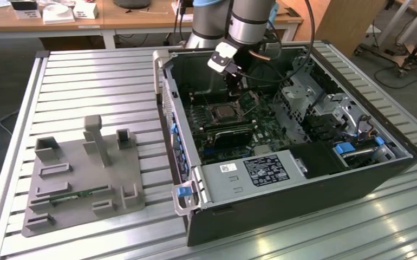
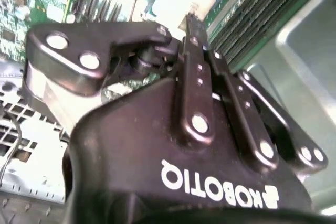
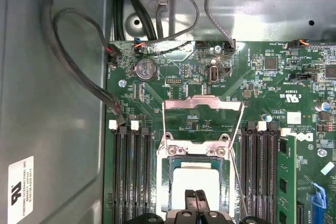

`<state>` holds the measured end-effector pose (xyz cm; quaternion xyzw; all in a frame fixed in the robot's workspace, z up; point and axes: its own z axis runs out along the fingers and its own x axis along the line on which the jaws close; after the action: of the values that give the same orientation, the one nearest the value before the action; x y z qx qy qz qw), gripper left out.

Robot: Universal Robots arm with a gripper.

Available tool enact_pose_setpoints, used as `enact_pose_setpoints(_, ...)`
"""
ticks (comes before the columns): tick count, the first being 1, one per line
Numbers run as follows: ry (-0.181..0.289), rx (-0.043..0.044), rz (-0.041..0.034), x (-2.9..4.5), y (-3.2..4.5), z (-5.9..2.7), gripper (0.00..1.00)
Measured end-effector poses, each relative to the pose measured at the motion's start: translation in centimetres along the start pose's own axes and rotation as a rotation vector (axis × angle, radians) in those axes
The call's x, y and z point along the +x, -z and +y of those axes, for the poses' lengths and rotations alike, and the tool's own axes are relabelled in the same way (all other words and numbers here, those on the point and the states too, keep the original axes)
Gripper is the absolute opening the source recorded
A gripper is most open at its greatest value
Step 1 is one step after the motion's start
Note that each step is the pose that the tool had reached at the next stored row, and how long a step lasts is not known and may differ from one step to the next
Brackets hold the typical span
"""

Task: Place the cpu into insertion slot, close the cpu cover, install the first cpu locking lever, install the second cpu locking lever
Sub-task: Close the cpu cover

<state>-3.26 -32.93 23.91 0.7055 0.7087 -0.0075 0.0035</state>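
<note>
The cpu, a pale silver square, lies in the insertion slot on the green motherboard. Beyond it the cpu cover, a thin silver frame, stands flipped up, and board shows through its window. Thin wire locking levers run along the sides of the slot, raised off the board. In the first wrist view my gripper hangs just over the chip's near edge, its two dark fingers pressed together with nothing between them. In the exterior view the gripper reaches down into the open computer case, just above the cpu.
Black memory slots flank the socket on both sides. Loose cables loop along the case wall. A drive cage and a power supply crowd the case. A grey fixture block sits on the slatted table.
</note>
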Motion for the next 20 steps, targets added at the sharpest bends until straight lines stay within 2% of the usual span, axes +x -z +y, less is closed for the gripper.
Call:
enact_pose_setpoints(4, 0.0, 0.0002, -0.0003, 0.0, 0.03, 0.06, 0.1)
enact_pose_setpoints(10, 0.0, 0.0001, -0.0004, 0.05, -0.09, 1.62, 0.1)
enact_pose_setpoints(12, 0.0, 0.0001, -0.0001, 0.09, -0.13, 1.88, 0.1)
enact_pose_setpoints(15, 0.0, 0.0003, -0.0006, 0.1, -0.09, 1.94, 0.1)
enact_pose_setpoints(20, 0.0, 0.0002, -0.0004, 0.09, 0.58, 2.01, 0.1)
